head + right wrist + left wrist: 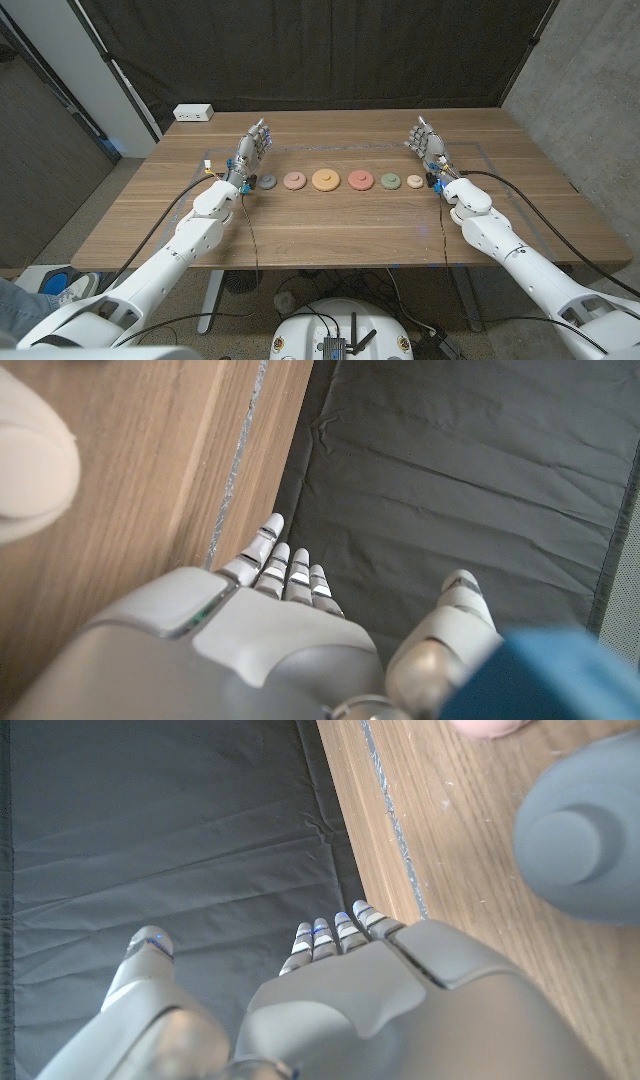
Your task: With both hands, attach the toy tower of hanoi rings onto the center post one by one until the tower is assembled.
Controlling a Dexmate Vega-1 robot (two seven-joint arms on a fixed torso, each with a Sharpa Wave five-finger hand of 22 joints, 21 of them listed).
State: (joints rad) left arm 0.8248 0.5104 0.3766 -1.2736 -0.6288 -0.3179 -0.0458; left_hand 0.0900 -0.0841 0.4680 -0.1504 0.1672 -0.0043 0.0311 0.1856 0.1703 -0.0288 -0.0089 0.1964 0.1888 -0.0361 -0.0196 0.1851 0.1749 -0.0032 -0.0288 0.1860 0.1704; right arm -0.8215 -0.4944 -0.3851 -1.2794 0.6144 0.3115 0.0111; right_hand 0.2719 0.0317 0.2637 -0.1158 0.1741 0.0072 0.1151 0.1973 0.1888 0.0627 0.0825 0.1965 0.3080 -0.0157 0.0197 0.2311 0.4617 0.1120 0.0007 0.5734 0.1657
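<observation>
Waiting at either end of the row, the left hand [252,148] and right hand [427,142] stand with fingers apart, holding nothing. Just beside the left hand sits the grey piece [267,182]; just beside the right, the cream ring [415,182]; the rest lie between. These look light, stiff and smooth, likely slippery: pinch each across its rim, thumb opposite fingers, not from the knobbed top

White-shelled arms, black cables along them, end in a grey left hand [252,148] and right hand [427,140].
</observation>
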